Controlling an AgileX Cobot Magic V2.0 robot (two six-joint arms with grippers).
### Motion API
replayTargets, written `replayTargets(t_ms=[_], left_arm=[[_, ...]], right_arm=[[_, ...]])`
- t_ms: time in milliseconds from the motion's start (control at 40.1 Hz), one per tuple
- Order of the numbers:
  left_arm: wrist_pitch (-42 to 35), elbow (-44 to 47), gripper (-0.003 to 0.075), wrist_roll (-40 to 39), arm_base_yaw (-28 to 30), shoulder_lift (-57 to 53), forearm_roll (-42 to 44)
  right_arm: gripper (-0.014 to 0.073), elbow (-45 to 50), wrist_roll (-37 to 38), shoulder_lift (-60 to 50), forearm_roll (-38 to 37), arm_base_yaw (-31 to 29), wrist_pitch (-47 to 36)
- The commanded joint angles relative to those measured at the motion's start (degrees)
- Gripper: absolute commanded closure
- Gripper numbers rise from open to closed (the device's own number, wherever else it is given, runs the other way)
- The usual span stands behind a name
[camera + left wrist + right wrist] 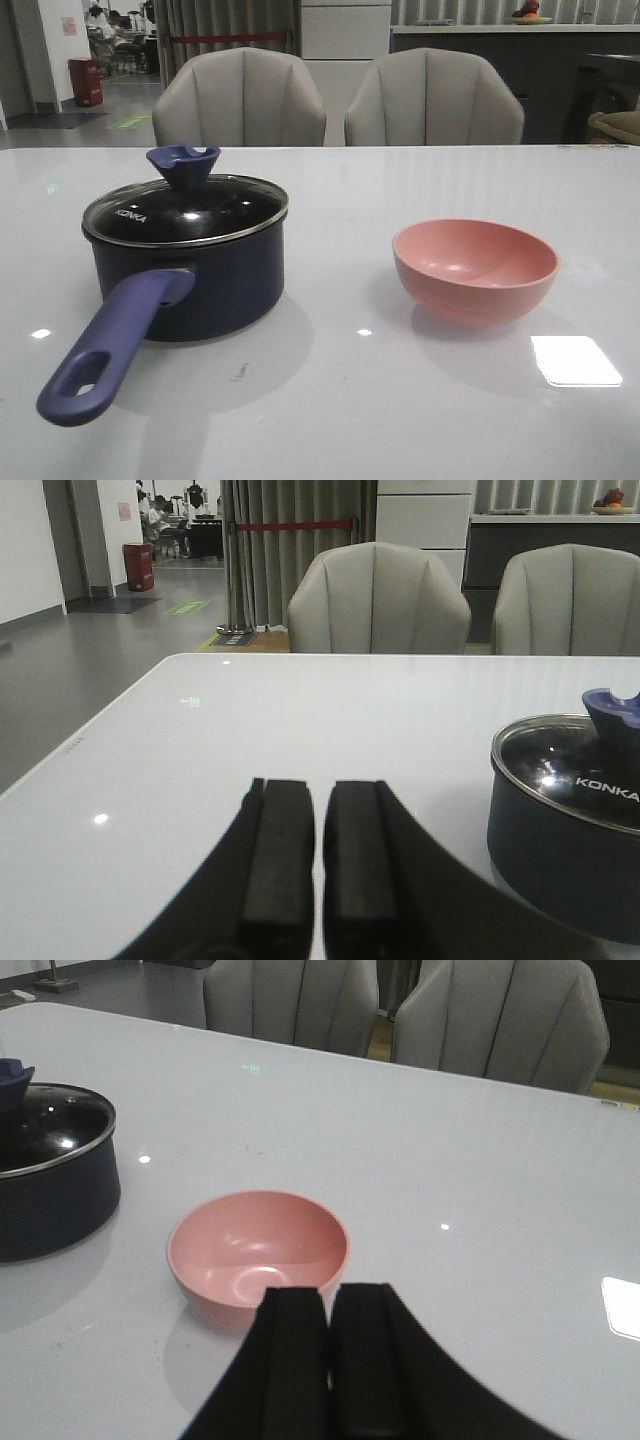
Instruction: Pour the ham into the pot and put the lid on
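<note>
The dark navy pot (pixel 190 280) stands on the left of the white table, its purple-blue handle (pixel 105 350) pointing toward the front edge. The glass lid (pixel 185 210) with its blue knob (pixel 183 165) sits on the pot (pixel 560 850); the lid (pixel 565 765) and pot (pixel 50 1200) show in both wrist views. The ham is hidden. An empty pink bowl (pixel 475 268) sits on the right. My left gripper (pixel 320 795) is shut and empty, left of the pot. My right gripper (pixel 330 1300) is shut and empty, just short of the bowl (pixel 258 1250).
Two grey chairs (pixel 240 100) (pixel 432 100) stand behind the table's far edge. A bright light patch (pixel 575 360) lies on the table at the front right.
</note>
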Motion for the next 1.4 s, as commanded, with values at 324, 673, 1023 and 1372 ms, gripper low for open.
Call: replayTargets(t_ms=[324,673,1023,1372], left_arm=[[-4.93,1.25,0.0589,0.05,0.1,-0.98,-0.36],[-4.63,1.25,0.0589,0.05,0.1,-0.98,-0.36],[-4.63,1.25,0.0589,0.05,0.1,-0.98,-0.36],[-4.63,1.25,0.0589,0.05,0.1,-0.98,-0.36]], right_arm=[[0.0445,10.11,20.58,-17.04,-18.99,-0.26,-7.37],[0.0445,10.78,20.65,-17.38,-18.39,-0.34,-7.92],[0.0445,10.78,20.65,-17.38,-18.39,-0.34,-7.92],[0.0445,10.78,20.6,-17.37,-18.39,-0.34,-7.92]])
